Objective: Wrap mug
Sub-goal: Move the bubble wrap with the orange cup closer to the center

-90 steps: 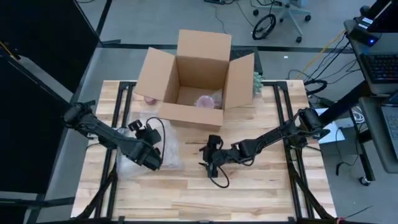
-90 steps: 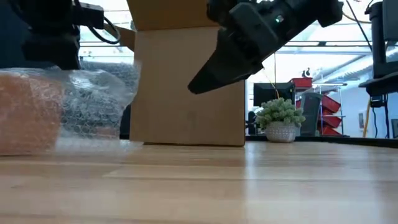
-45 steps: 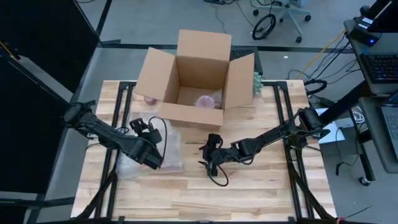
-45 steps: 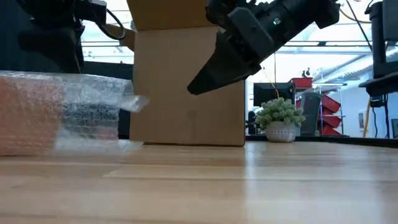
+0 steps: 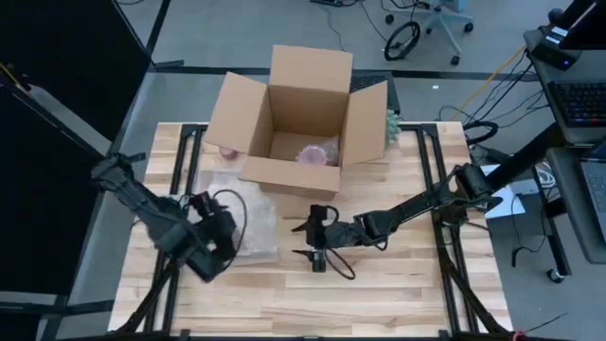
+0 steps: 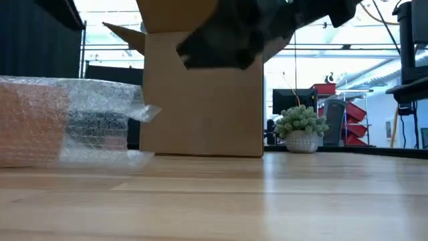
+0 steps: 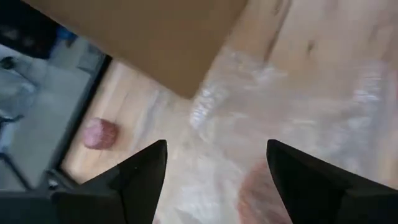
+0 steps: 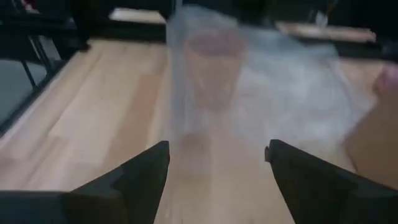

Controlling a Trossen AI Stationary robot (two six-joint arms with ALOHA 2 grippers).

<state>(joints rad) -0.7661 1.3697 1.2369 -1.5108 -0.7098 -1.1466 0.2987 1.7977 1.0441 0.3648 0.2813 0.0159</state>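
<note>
- The left gripper [image 5: 210, 248] has come off the wrap [image 5: 239, 220] and pulled back toward the table's near left edge; half a second ago it sat on top of the bundle
- In its wrist view the fingers [image 7: 134, 177] are spread with nothing between them, and wrap [image 7: 292, 118] lies on the wood beyond them
- The mug [image 6: 30, 127], a pinkish shape, lies inside the bubble wrap [image 6: 87, 117] on the left half of the table, just in front of the box [image 5: 298, 118]
- In the low view the wrap's loose end sticks out toward the box and has kept the flatter shape it took half a second ago, so the roll seems to hold without a grip on it
- The right gripper [image 5: 317, 248] has swung round near the table's middle, just beside the bundle and not touching it; its fingers [image 8: 134, 177] are spread and empty, facing the wrapped mug [image 8: 208, 62]
- My reading: the mug is covered and released, so what is left is probably rolling it up in the rest of the wrap; the box already holds another pink bundle [image 5: 312, 152]
- A small pink thing [image 7: 99, 132] lies on the table beside the box; I cannot tell what it is
</note>
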